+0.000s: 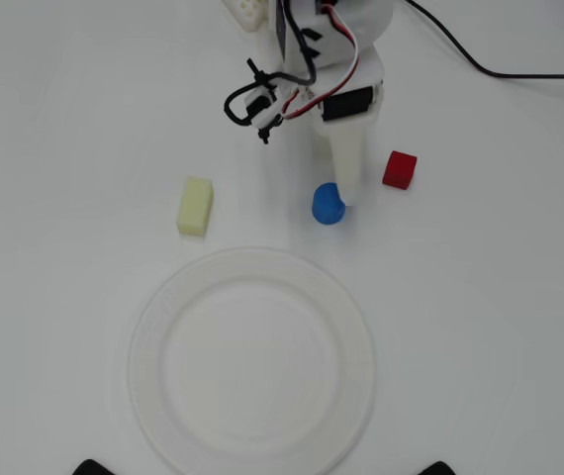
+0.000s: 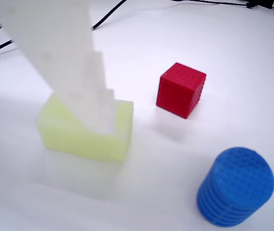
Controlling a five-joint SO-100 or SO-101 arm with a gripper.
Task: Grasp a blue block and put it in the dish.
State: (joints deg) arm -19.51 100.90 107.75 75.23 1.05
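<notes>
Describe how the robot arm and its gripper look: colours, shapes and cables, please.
In the overhead view the arm is built of white plastic parts with a black servo block on its side. Red, white and black wires loop along it, and a black cable curls out to the left. The gripper has a long, flat white finger; in the wrist view the finger is pale, blurred and stepped along its edge.

Blue block (image 1: 328, 204) beside hand (image 1: 349, 193) (dish (image 1: 153, 327) below).

Blue block (image 1: 328, 204) bright blue, ridged; cube (image 1: 399, 169) red, gridded; rectangular block (image 1: 195, 206) pale yellow; dish (image 1: 252, 358) white.
</notes>
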